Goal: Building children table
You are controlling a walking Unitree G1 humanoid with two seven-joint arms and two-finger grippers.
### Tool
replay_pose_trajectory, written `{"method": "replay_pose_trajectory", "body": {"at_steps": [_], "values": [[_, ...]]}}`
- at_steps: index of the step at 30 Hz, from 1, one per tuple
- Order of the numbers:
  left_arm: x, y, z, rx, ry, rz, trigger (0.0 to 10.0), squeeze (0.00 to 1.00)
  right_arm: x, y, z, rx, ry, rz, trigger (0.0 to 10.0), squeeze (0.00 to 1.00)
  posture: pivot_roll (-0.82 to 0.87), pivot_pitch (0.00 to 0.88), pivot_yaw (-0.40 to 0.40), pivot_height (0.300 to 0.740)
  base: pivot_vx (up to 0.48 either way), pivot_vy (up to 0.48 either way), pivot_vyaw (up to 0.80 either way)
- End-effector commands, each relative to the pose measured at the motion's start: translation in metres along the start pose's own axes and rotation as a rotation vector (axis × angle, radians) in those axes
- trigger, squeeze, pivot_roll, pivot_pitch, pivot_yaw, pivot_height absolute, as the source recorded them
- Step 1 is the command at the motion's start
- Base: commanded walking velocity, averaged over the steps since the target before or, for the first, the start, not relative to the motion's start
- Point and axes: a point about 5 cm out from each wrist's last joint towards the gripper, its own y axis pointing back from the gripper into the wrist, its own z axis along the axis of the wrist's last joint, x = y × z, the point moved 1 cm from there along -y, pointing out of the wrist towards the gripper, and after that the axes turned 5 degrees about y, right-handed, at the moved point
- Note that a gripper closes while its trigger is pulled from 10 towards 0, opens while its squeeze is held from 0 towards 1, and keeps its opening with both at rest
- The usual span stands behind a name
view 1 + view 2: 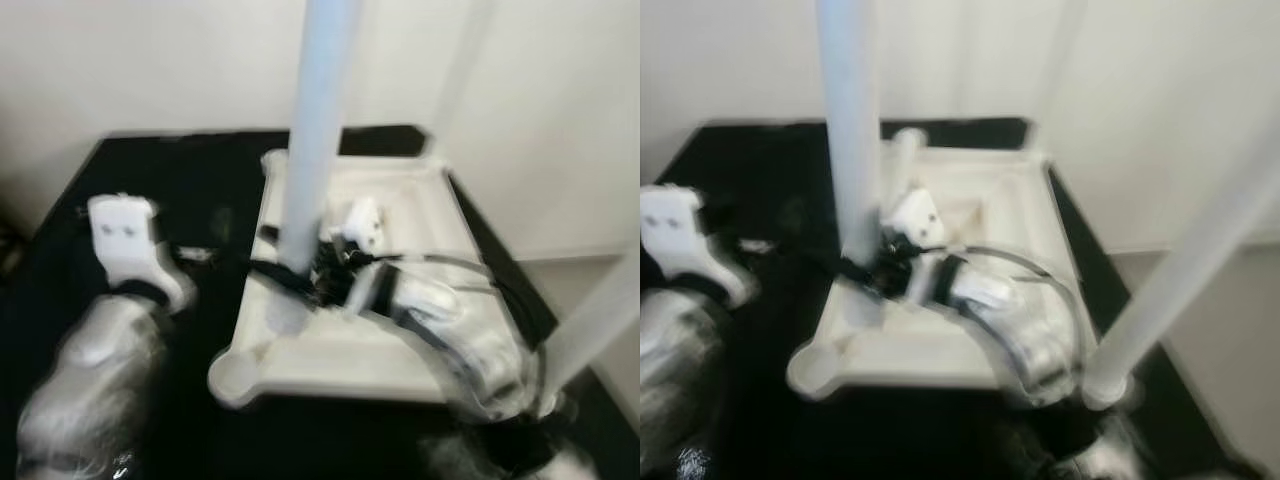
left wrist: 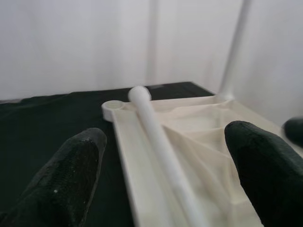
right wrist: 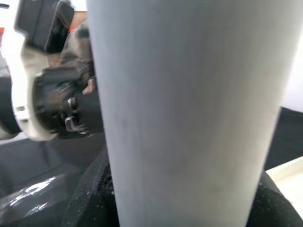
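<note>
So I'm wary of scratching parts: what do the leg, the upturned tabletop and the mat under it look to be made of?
Leg: pale blue, smooth, matte, probably plastic tube. Upturned tabletop: cream with moulded ribs and round corner sockets, likely plastic. Black mat: dull and non-reflective, maybe fabric or rubber; blur leaves it open.

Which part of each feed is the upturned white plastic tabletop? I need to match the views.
Left eye: the upturned white plastic tabletop lies centre, on black cloth.
Right eye: tabletop centre, slightly left.
Left wrist: tabletop beyond the fingers, stretching to the wall.
Right wrist: probably the cream sliver at the edge.
Shared landmark: the upright pale tube leg, clamped by the right pincer near the tabletop's corner.
</note>
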Motion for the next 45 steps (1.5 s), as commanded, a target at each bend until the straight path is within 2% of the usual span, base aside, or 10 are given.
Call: {"method": "replay_pose_trajectory", "body": {"at_steps": [1, 5, 17, 23, 28, 32, 34, 38, 45], "values": [[0.014, 0.006, -0.003, 0.025, -0.049, 0.07, 10.0, 0.0, 0.014, -0.01, 0.013, -0.052, 0.026, 0.107, 10.0, 0.0, 0.01, 0.073, -0.004, 0.74, 0.0, 0.48, 0.0], [0.017, 0.01, -0.002, 0.013, -0.054, 0.083, 10.0, 0.0, 0.01, -0.005, 0.014, -0.033, 0.042, 0.142, 10.0, 0.0, 0.01, 0.079, -0.006, 0.74, 0.0, 0.48, 0.0], [0.018, 0.02, -0.014, 0.086, -0.165, 0.08, 10.0, 0.0, 0.007, 0.005, 0.01, 0.006, 0.025, 0.243, 10.0, 0.0, 0.03, 0.095, -0.005, 0.74, 0.0, 0.0, 0.0], [0.019, 0.024, -0.019, 0.123, -0.188, 0.071, 10.0, 0.0, 0.007, 0.009, 0.007, 0.013, -0.012, 0.286, 10.0, 0.0, 0.03, 0.104, 0.001, 0.74, 0.0, 0.419, 0.0], [0.02, 0.027, -0.02, 0.126, -0.204, 0.068, 10.0, 0.0, 0.011, 0.017, 0.008, 0.004, -0.059, 0.376, 10.0, 0.0, 0.03, 0.113, 0.006, 0.74, 0.0, 0.454, 0.0], [0.019, 0.03, -0.02, 0.13, -0.236, 0.059, 10.0, 0.0, 0.018, 0.023, 0.005, 0.018, -0.084, 0.467, 10.0, 0.0, 0.03, 0.125, 0.006, 0.74, 0.0, 0.0, 0.0], [0.018, 0.032, -0.018, 0.128, -0.277, 0.047, 10.0, 0.0, 0.023, 0.029, 0.003, 0.027, -0.111, 0.542, 10.0, 0.0, 0.04, 0.135, 0.006, 0.74, 0.0, 0.0, 0.0], [0.017, 0.036, -0.017, 0.135, -0.297, 0.029, 10.0, 0.0, 0.026, 0.034, 0.002, 0.051, -0.13, 0.607, 10.0, 0.0, 0.04, 0.143, 0.005, 0.74, 0.0, 0.0, 0.0], [0.014, 0.045, -0.017, 0.141, -0.259, 0.036, 10.0, 0.0, 0.023, 0.041, 0.007, 0.071, -0.151, 0.664, 10.0, 0.0, 0.04, 0.178, 0.002, 0.74, 0.0, -0.329, 0.0]]}}
